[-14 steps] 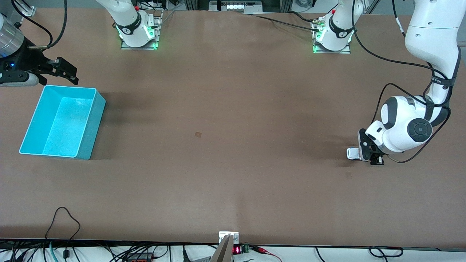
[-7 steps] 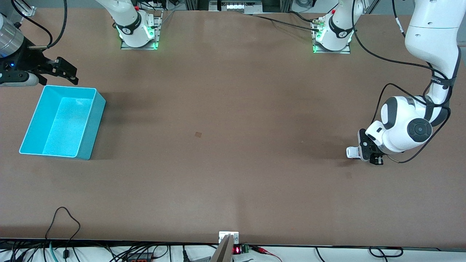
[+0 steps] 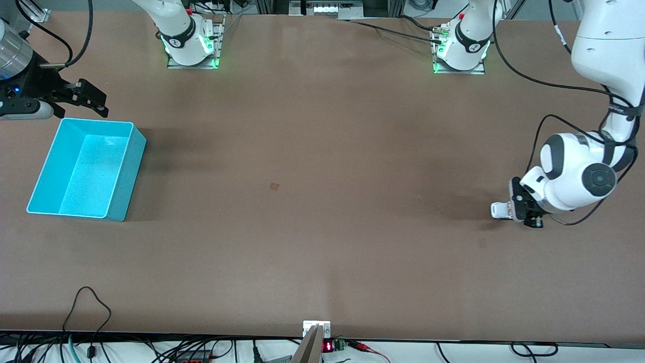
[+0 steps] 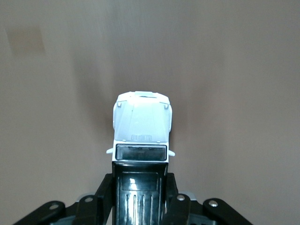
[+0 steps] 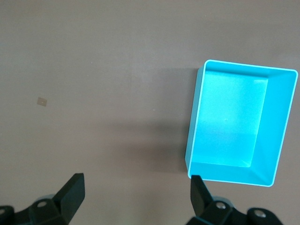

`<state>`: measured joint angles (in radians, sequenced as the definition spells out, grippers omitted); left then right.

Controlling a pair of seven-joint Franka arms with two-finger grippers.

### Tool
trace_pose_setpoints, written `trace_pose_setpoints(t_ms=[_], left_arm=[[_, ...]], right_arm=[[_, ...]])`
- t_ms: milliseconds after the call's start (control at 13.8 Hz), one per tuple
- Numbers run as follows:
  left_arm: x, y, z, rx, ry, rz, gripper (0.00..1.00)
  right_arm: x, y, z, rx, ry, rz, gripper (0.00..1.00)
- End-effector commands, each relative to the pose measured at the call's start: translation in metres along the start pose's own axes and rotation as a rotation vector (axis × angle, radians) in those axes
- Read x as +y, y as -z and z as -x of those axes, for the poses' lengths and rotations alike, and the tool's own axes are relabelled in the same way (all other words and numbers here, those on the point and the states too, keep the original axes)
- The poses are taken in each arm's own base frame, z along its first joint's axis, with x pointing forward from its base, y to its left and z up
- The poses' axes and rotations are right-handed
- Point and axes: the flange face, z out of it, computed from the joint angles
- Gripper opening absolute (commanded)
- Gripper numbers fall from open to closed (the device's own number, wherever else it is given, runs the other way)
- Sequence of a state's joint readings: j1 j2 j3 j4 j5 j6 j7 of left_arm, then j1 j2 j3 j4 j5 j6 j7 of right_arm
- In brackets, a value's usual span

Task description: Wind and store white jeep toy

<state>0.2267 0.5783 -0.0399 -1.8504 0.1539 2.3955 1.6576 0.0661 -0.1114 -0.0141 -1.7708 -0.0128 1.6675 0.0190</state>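
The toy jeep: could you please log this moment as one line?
left gripper: shut on toy jeep, at table | right gripper: open, waiting beside bin | bin: empty

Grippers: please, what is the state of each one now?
Left gripper: closed on the jeep, low at the table.
Right gripper: open, holding nothing, waiting beside the bin.

A: Where's the left gripper [image 3: 519, 212]?
B: Low at the table near the left arm's end, wrist bent over, fingers [image 4: 105, 194] clamped together on the white jeep toy [image 4: 142, 125].
A: And the right gripper [image 3: 88, 98]?
B: Waiting aloft, jaws spread wide.
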Motion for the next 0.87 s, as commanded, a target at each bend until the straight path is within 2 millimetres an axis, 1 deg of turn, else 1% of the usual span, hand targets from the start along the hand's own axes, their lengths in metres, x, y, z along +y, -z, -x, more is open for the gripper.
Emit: trace_pose_setpoints(t_ms=[0, 73, 363, 653, 798], left_arm=[[0.017, -0.027, 0.053, 0.007, -0.017, 0.046, 0.24], [0.023, -0.035, 0.069, 0.013, -0.012, 0.055, 0.23], [0.032, -0.039, 0.101, 0.018, -0.016, 0.055, 0.23], [0.036, -0.039, 0.115, 0.017, 0.004, 0.051, 0.23], [0.036, -0.038, 0.116, 0.017, 0.007, 0.049, 0.24]], right_arm=[[0.004, 0.005, 0.001, 0.003, 0.015, 0.009, 1.00], [0.004, 0.004, 0.001, 0.001, 0.015, 0.009, 1.00], [0.004, 0.005, 0.001, 0.003, 0.015, 0.009, 1.00], [0.004, 0.004, 0.001, 0.001, 0.015, 0.009, 1.00], [0.004, 0.003, 0.001, 0.000, 0.015, 0.009, 1.00]])
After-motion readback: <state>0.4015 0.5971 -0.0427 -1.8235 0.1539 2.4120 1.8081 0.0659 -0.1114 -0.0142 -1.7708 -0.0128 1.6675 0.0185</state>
